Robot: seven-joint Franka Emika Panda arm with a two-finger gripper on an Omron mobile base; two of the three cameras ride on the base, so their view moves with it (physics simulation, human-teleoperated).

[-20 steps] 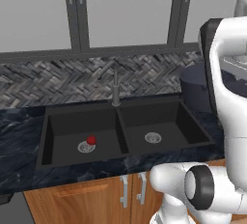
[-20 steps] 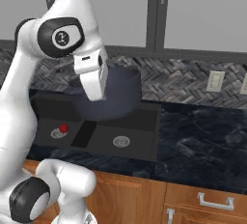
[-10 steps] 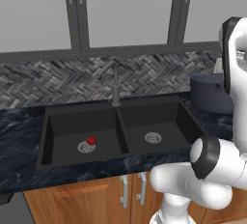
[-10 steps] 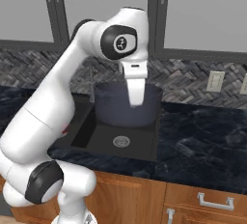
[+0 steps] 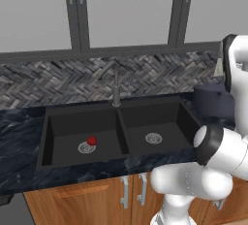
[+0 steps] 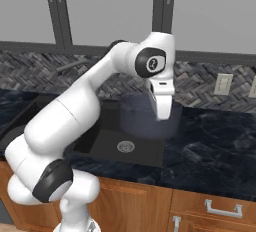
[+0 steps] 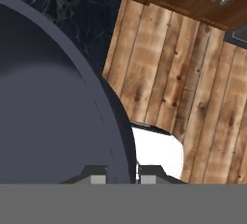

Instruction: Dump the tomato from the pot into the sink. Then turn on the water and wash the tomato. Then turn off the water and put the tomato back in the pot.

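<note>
Currently the tomato [image 5: 91,140] lies in the left basin of the sink [image 5: 121,106], touching the silver drain ring [image 5: 86,147], so I judge the dump step done and the wash step next. The faucet [image 5: 116,87] stands behind the centre divider; no water is visible.

The pot [image 6: 149,116] hangs at the right edge of the sink, over the dark marble surface [image 6: 215,146], upright as far as I can tell; whether its base touches the surface is unclear. Probable reason: parking it clear of the basins to free the arm for the faucet.

The gripper [image 7: 122,177] is closed on the pot's rim, one finger inside the wall and one outside. The arm is folded low near the base, elbow low, forearm rising toward the pot, with the hand pointing straight down onto the rim.
</note>
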